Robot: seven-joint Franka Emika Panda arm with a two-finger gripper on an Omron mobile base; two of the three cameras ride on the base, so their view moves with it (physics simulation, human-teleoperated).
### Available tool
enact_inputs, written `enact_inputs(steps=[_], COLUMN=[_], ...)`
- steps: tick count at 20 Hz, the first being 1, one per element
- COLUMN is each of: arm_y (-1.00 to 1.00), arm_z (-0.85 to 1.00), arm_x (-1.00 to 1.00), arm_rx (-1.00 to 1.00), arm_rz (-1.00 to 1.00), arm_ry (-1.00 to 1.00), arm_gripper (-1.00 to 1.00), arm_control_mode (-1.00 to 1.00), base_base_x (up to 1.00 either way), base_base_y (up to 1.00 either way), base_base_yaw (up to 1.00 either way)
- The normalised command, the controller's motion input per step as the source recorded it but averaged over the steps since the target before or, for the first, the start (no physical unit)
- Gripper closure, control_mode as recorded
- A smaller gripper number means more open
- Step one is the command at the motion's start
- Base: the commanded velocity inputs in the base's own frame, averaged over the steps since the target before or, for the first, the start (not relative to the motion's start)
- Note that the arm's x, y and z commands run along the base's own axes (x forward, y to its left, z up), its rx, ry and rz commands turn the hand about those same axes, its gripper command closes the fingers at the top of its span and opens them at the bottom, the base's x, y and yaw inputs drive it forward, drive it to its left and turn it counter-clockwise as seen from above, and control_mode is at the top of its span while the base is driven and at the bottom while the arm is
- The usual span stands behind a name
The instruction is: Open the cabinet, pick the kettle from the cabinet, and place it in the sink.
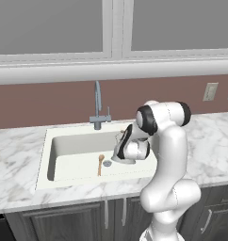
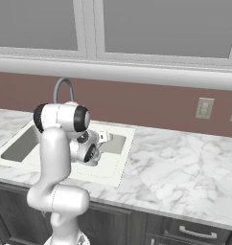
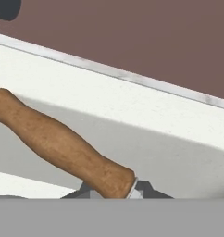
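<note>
Fingers (image 3: 115, 194) sit low in the hand view, pinched close on the brown wooden bar (image 3: 63, 146) of the small white-silver kettle's (image 1: 120, 138) arched handle; the bar runs slantwise across that view, against the basin's pale inner wall; in the left base view the kettle is mostly hidden behind the wrist, low inside the wide rectangular off-white sink (image 1: 64, 155); a small wooden spoon (image 1: 100, 164) lies on the basin floor beside the drain, just left of the hand; slim silver gooseneck faucet (image 1: 98, 106) stands behind; white marble surface (image 2: 185, 167) all round; we judge the placing step nearly done; next calls for spreading the fingers once the kettle rests, then lifting clear of the handle.
</note>
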Motion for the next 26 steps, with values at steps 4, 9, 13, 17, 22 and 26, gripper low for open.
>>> enact_inputs(steps=[4, 9, 13, 17, 22, 26], arm_y=[0.06, 0.04, 0.04, 0.06, 0.09, 0.13], arm_z=[-0.35, -0.35, -0.37, -0.37, -0.38, -0.36], arm_x=[0.0, -0.04, -0.06, -0.08, -0.14, -0.2], arm_rx=[0.0, 0.0, 0.0, 0.0, 0.0, 0.0], arm_rz=[-0.05, -0.05, -0.05, -0.05, -0.06, -0.05], arm_ry=[-0.03, -0.05, -0.02, -0.02, -0.02, -0.04], arm_gripper=[1.0, 1.0, 1.0, 1.0, 1.0, 1.0], arm_control_mode=[-1.0, -1.0, -1.0, -1.0, -1.0, -1.0], base_base_x=[0.0, 0.0, 0.0, 0.0, 0.0, 0.0], base_base_y=[0.0, 0.0, 0.0, 0.0, 0.0, 0.0], base_base_yaw=[0.0, 0.0, 0.0, 0.0, 0.0, 0.0])
